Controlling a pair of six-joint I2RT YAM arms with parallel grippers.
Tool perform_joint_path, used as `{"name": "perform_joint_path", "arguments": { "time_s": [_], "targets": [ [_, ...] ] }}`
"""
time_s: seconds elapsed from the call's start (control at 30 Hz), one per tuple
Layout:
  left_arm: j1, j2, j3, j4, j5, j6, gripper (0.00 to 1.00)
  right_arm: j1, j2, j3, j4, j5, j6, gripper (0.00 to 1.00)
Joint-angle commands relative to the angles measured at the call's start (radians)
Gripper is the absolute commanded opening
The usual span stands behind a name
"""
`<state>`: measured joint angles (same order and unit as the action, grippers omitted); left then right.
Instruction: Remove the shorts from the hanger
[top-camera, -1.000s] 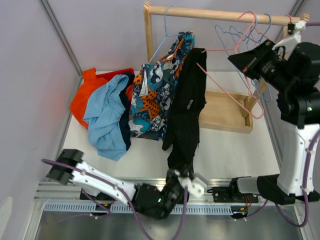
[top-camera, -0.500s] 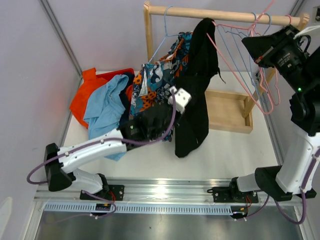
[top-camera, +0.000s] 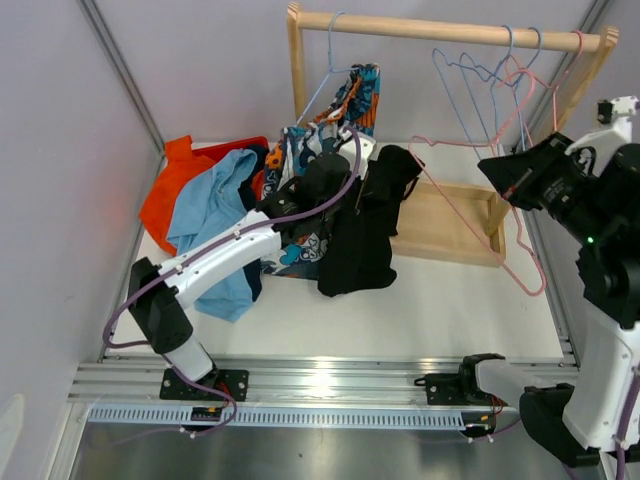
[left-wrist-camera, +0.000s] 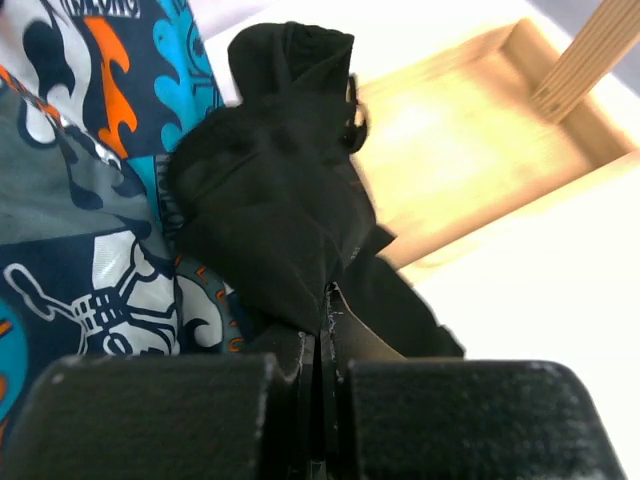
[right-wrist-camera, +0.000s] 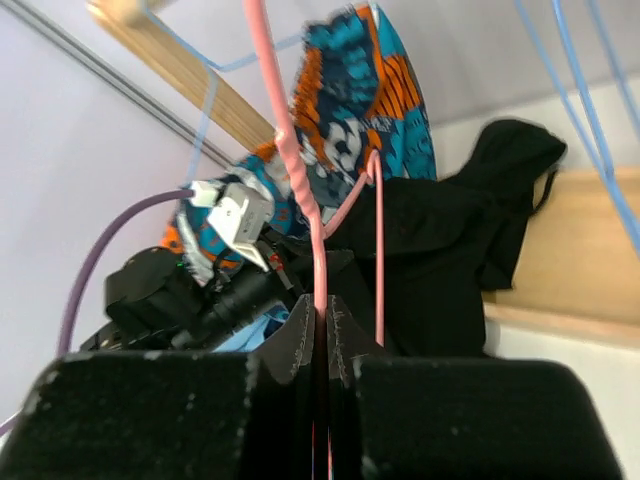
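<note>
Left gripper (left-wrist-camera: 325, 310) jaws pinch black shorts (left-wrist-camera: 270, 210), fabric bunched just ahead; right gripper (right-wrist-camera: 318, 310) clamps pink hanger (right-wrist-camera: 288, 150) wire.

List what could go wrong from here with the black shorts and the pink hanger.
1. The pink hanger, pinched in the right jaws, crosses the black shorts in the wrist view; its end could snag the fabric.
2. The left jaws hold only a thin fold of those shorts, which could slip out.
3. The left arm reaches across the patterned shorts and could drag them.

Plain black shorts (top-camera: 358, 245), pink hanger (right-wrist-camera: 296, 170)
</note>
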<state>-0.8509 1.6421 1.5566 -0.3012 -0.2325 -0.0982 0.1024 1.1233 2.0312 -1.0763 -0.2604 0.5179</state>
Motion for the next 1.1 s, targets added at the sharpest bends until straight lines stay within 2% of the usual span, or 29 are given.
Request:
{"name": "perform_joint_path", "arguments": {
  "time_s": [0.0, 0.13, 0.2, 0.33, 0.4, 0.53, 0.6, 0.67, 0.77, 0.97, 1.07],
  "targets": [
    [-0.020, -0.053, 0.044, 0.031, 0.024, -0.057, 0.00, -0.001, 0.033, 0.110, 0.016, 0.012, -0.050, 0.00],
    [-0.166, -0.201, -0.124, 0.051, -0.135, -0.043, 0.00, -0.001, 0.153, 0.236, 0.055, 0.032, -0.073, 0.00],
    [-0.233, -0.293, -0.182, -0.002, -0.195, -0.067, 0.00, -0.001, 0.240, 0.317, 0.078, 0.038, -0.076, 0.00],
    [-0.339, -0.485, -0.294, -0.155, -0.348, -0.126, 0.00, -0.003, 0.348, 0.359, 0.173, 0.067, -0.062, 0.00],
    [-0.411, -0.580, -0.297, -0.238, -0.416, -0.153, 0.00, -0.003, 0.384, 0.360, 0.229, 0.084, -0.056, 0.00],
    [-0.465, -0.660, -0.215, -0.531, -0.582, -0.224, 0.00, -0.004, 0.495, 0.380, 0.300, 0.093, -0.030, 0.00],
    [-0.465, -0.682, -0.172, -0.599, -0.669, -0.242, 0.00, -0.004, 0.523, 0.386, 0.326, 0.086, -0.019, 0.00],
    [-0.465, -0.718, -0.161, -0.628, -0.738, -0.196, 0.00, -0.004, 0.549, 0.386, 0.325, 0.078, -0.012, 0.00],
    [-0.421, -0.754, -0.116, -0.604, -0.730, -0.105, 0.00, 0.005, 0.524, 0.319, 0.323, 0.072, -0.021, 0.00],
    [-0.157, -0.751, -0.067, -0.486, -0.573, 0.080, 0.00, 0.005, 0.357, 0.017, 0.392, 0.078, -0.044, 0.00],
    [-0.019, -0.732, -0.047, -0.435, -0.506, 0.155, 0.00, 0.005, 0.276, -0.066, 0.403, 0.072, -0.053, 0.00]
  ]
}}
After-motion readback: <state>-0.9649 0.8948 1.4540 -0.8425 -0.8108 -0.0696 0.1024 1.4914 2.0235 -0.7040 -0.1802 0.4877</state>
